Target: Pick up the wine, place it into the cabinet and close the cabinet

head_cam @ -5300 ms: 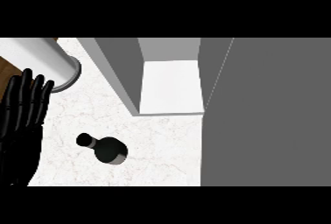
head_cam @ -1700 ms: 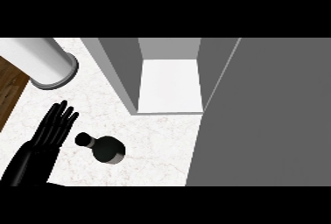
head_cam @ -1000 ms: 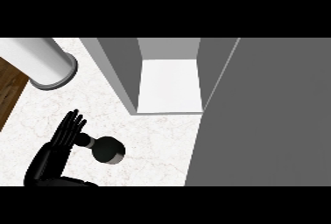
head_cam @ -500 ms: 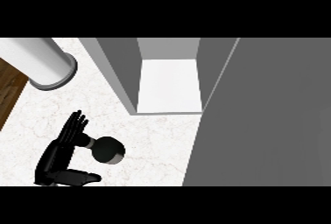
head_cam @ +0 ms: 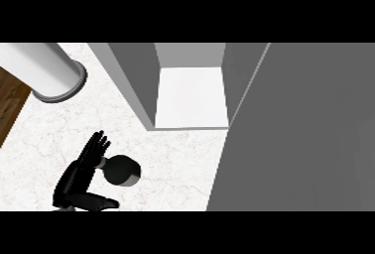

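At the lower left of the head view, the left hand (head_cam: 79,174) comes up from the bottom edge over the white marbled table (head_cam: 176,163). Its fingers are straight and point away from the robot, a little spread, and the thumb (head_cam: 99,202) sticks out to the right near the bottom edge. The hand stands on its side just to the left of the wine (head_cam: 121,170), touching it or almost touching it; I cannot tell which. The fingers are not curled around it, so the hand is open and has hold of nothing.

The wine is a dark bottle seen from above, upright on the table, with its round top showing as a black disc and a bit of grey at its lower edge. It stands well in front of the cabinet, toward the left.

Farther away is the cabinet (head_cam: 190,94), open, with a bright white floor inside and grey walls. Its door (head_cam: 300,134) is a large grey panel that fills the right side of the view. At the far left, a white cylinder (head_cam: 47,69) stands near the table's edge, with brown wood floor (head_cam: 11,101) beside it.

The right hand does not show.
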`<act>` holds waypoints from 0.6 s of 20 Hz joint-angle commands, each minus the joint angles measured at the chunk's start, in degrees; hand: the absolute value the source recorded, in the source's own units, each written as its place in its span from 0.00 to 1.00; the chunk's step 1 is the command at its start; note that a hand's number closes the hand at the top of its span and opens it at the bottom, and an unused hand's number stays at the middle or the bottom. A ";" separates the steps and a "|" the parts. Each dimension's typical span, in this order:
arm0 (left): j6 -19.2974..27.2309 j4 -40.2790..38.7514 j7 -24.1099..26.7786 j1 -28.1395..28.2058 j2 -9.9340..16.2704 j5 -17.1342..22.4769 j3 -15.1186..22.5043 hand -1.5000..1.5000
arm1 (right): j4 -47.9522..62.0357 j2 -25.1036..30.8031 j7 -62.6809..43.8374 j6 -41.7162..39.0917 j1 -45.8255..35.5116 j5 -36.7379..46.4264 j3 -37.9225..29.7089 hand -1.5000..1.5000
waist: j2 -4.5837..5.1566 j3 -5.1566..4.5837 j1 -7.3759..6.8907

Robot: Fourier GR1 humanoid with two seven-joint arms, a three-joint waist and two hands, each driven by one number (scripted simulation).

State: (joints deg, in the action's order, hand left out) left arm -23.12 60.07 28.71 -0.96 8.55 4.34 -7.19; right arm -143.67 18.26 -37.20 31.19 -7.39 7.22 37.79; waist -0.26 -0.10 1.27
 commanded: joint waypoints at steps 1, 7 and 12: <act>-3.03 -4.50 -0.83 -3.50 1.41 1.47 -1.00 0.00 | -11.47 1.75 -5.01 0.85 2.42 8.08 2.01 0.00 | -0.06 -0.01 0.04; -2.63 -8.94 2.57 -3.92 -0.40 -1.15 0.89 0.00 | -11.01 2.72 -3.09 2.45 4.64 11.03 5.79 0.00 | -0.17 0.00 0.22; -2.53 -12.44 10.81 -2.47 -0.89 -3.49 1.66 0.00 | -11.63 4.41 -7.30 1.70 -0.24 7.32 0.12 0.00 | -0.04 -0.03 -0.28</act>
State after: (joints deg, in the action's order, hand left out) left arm -24.97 50.05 34.76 -4.75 7.17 2.09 -5.80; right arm -143.76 20.56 -38.33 33.21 -8.66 7.66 38.16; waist -0.27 -0.11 1.11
